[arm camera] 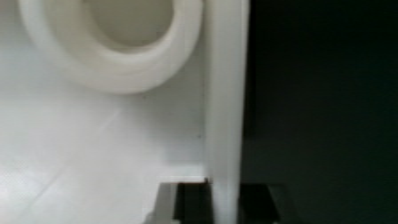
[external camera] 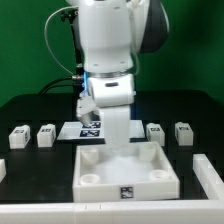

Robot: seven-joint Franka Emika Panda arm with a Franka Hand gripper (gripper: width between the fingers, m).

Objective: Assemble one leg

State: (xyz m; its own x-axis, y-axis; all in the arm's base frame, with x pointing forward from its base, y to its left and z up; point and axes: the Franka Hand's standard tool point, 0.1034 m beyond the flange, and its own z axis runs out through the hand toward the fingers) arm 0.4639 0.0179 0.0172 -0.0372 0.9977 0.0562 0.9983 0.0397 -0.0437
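Note:
The four legs are small white tagged posts on the black table. Two (external camera: 17, 136) (external camera: 45, 134) stand at the exterior view's left and two (external camera: 155, 131) (external camera: 183, 132) at its right. None is held. My gripper (external camera: 119, 146) is down on the far wall of the large white tray (external camera: 150, 176). In the wrist view the tray's wall (arm camera: 226, 100) runs between my two black fingers (arm camera: 187, 204), which sit against it on either side. My gripper (arm camera: 224, 205) is shut on that wall. A round corner socket (arm camera: 111, 40) shows beside it.
The marker board (external camera: 90, 128) lies behind the tray, partly hidden by my arm. A white rail (external camera: 60, 211) runs along the table's front edge, with white parts at the far left (external camera: 3, 170) and far right (external camera: 211, 172).

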